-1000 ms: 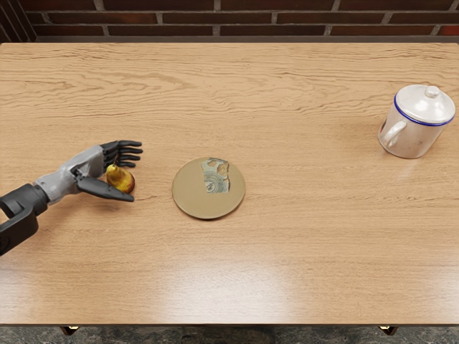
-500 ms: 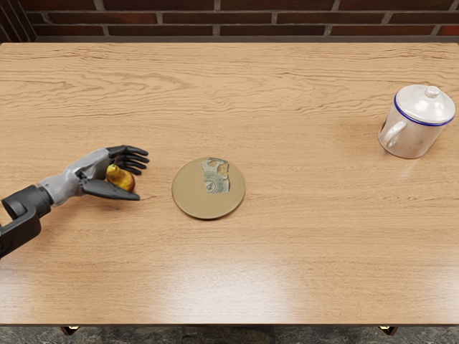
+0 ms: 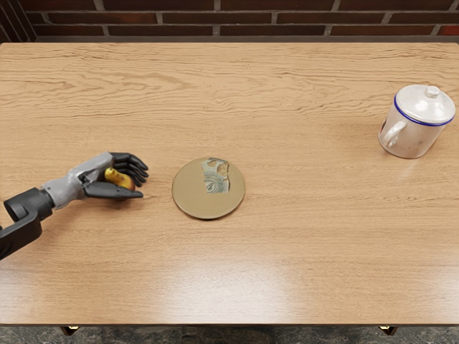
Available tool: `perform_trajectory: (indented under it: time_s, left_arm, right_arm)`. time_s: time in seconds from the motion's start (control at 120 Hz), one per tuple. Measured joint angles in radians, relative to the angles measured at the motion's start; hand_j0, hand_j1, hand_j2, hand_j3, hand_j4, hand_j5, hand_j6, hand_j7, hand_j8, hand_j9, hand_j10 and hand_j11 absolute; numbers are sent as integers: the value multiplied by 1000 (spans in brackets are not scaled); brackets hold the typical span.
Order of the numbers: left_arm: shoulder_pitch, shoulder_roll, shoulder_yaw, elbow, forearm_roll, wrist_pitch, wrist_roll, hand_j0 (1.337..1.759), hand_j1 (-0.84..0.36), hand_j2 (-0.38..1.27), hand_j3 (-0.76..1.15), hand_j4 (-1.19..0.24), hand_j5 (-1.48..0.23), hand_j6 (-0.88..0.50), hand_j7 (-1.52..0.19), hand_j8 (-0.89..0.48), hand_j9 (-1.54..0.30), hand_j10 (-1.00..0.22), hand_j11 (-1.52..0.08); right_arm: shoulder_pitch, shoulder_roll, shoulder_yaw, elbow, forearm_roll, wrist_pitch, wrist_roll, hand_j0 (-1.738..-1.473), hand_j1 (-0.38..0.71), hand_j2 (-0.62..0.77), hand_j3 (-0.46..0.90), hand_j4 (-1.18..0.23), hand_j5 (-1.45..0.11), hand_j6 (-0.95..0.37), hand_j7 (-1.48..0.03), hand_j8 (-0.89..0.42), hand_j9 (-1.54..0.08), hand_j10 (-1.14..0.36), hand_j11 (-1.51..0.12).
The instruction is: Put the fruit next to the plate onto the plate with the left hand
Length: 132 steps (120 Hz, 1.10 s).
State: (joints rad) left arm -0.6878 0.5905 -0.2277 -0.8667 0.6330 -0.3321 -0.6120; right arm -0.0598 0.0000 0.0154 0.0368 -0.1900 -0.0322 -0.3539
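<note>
While it is gripped by the left hand (image 3: 109, 190), the fruit (image 3: 115, 175) is located left of the plate (image 3: 190, 195).
Fingers (image 3: 133, 168) are curled around it; a gap is seen between hand and plate.

Wooden table (image 3: 301, 244) bears plate (image 3: 195, 197), lidded pot (image 3: 416, 122), and possibly the fruit (image 3: 117, 177).

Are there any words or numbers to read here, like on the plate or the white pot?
None: no words, numbers or signs can be read anywhere.
Plate: only a blurry grey-green picture, no letters.
White lidded pot: just a blue line round the rim.
Yellow fruit in the left hand: no sticker shows.
</note>
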Motion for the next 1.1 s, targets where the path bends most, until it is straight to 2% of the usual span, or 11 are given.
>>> perform_trajectory:
  time_s: [0.083,0.167,0.517,0.783,1.1]
  left_arm:
    - [-2,3,1,-1,8,1,-1,1655,-385,143,0,-663,-777,-665,-774,-666,-770,-619,-854]
    - [-1,7,1,-3,14,-4,-1,1655,-430,141,0,-685,-843,-685,-842,-679,-850,-593,-909]
    - [-6,15,5,-9,30,-29,0,1642,-442,73,0,-680,-1134,-674,-1143,-556,-1148,-480,-1088]
    - [-14,14,6,-18,41,-48,1,1638,-430,72,0,-710,-1148,-706,-1152,-576,-1162,-495,-1107]
    - [-77,14,-2,-40,38,-128,1,1638,-427,54,0,-721,-1134,-718,-1137,-578,-1159,-499,-1102]
  right_arm:
    - [0,0,0,0,0,0,0,-1658,-349,0,0,-1,0,-2,0,-1,0,-1,0]
    - [0,0,0,0,0,0,0,-1658,-349,0,0,-1,0,-2,0,-1,0,-1,0]
    - [0,0,0,0,0,0,0,-1658,-349,0,0,-1,0,-1,0,-1,0,-1,0]
    - [0,0,0,0,0,0,0,-1658,-349,1,0,-1,0,-1,0,-1,0,0,0]
    - [0,0,0,0,0,0,0,-1658,-349,1,0,0,0,-1,0,0,0,0,0]
